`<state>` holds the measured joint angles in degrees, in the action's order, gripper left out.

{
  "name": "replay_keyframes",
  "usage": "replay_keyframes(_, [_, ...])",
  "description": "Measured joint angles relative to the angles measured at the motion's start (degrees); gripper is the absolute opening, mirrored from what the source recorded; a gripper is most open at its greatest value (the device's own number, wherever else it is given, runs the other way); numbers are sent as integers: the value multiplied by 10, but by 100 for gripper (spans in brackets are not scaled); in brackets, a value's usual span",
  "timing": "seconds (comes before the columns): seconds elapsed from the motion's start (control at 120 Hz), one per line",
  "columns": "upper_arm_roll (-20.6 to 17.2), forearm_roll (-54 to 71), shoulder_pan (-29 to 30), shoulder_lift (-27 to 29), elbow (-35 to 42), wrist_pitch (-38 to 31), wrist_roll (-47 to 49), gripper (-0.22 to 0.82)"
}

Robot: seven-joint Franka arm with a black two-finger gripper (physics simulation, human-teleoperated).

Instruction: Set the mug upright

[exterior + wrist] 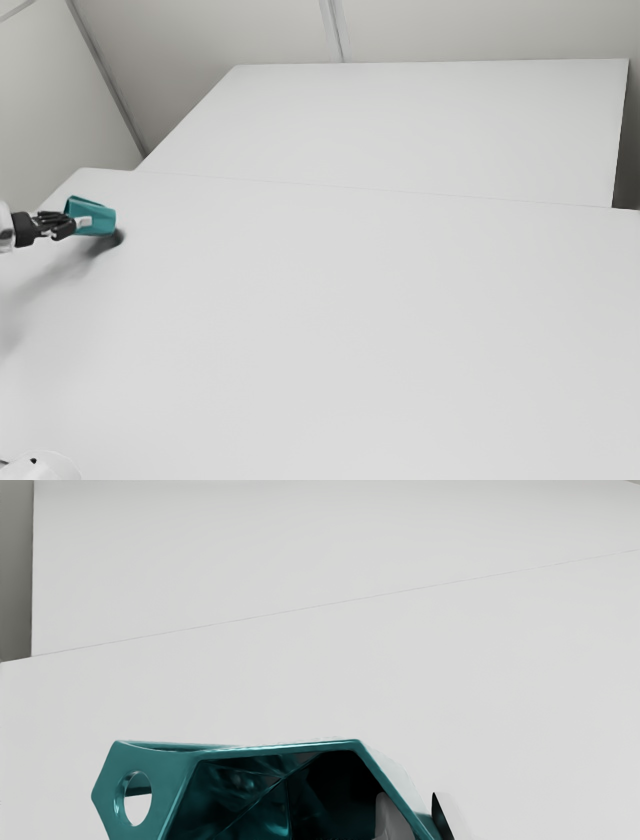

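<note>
- At the exterior view's left, 1 mug (pixel 104 217) is showing over the desk (pixel 330 330), near the far edge of that surface.
- 1 pincer (pixel 81 222) is reaching it, and 1 handle (pixel 167 780) is sticking out from the mug's side.
- Beyond the desk, 1 pale surface (pixel 430 120) is spreading.
- The pincer's 2 fingers are standing close together, 1 inside the mouth and 1 outside, and are gripping the mug by its wall between them.
- The mug is tipping over toward its side, its mouth facing the pincer and its base pointing away.
- It is showing teal, glossy and faceted, with an angular rim, a dark inside and 1 round hole through the handle.
- A dark shadow (pixel 119 238) is falling beside its base; whether the mug is touching the desk, I cannot tell.
</note>
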<state>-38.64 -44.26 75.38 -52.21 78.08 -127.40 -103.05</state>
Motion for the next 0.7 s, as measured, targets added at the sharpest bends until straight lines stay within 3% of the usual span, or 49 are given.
replay_keyframes(0.1, [9,-1,-14,29,7,-4,4,-16])
replay_keyframes(0.325, [147,-31,-157,232,172,-15,52,-18])
replay_keyframes(0.483, [210,-31,-270,343,259,-22,112,-18])
replay_keyframes(0.7, [229,84,-380,414,317,-18,233,-18])
